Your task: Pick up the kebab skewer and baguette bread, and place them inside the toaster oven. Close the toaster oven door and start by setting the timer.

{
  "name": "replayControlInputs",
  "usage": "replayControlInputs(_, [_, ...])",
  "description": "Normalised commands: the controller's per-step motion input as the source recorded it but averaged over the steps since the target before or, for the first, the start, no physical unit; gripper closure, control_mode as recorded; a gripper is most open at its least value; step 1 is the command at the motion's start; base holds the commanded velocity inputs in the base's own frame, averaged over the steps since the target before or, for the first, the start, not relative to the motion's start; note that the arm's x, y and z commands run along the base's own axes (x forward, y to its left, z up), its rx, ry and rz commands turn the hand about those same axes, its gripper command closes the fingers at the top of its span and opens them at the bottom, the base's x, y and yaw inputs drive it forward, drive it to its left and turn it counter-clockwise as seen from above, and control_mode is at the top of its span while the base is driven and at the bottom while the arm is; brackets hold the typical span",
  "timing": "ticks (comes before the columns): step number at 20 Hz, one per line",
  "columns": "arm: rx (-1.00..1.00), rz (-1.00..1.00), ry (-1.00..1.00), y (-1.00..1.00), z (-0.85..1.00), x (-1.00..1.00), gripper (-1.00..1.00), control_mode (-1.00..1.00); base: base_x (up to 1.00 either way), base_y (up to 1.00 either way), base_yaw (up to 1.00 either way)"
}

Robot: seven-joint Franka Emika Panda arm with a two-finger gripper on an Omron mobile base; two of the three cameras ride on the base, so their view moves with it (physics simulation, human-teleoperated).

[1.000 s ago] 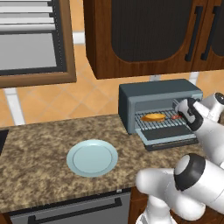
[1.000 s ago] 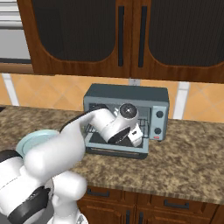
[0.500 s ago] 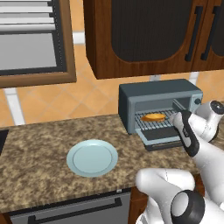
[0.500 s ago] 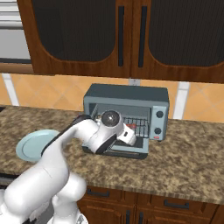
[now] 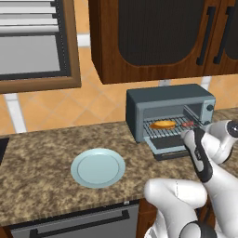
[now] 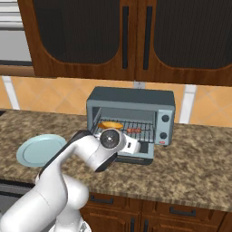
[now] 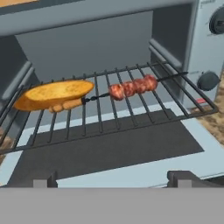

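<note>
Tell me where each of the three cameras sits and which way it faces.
Left base view: behind the arm's left, looking forward and down at the toaster oven and plate; white arm lower right.
Right base view: behind its right, same oven; arm lower left.
Hand view: on the hand, facing the wire rack; open gripper at bottom.
All share the baguette bread and kebab skewer.
</note>
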Motion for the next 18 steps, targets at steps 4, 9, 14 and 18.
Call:
replayControlInputs(4, [-0.01, 0.0, 0.0, -0.01, 0.0, 0.0, -1.0, -1.0, 0.0, 0.0, 0.0])
replayControlInputs(9, [-0.15, 0.01, -0.11, 0.0, -0.06, 0.0, -1.0, -1.0, 0.0, 0.0, 0.0])
replayControlInputs(14, [-0.22, 0.04, -0.08, 0.13, -0.07, 0.0, -1.0, -1.0, 0.0, 0.0, 0.0])
replayControlInputs(18, [-0.18, 0.05, -0.08, 0.17, -0.03, 0.0, -1.0, -1.0, 0.0, 0.0, 0.0])
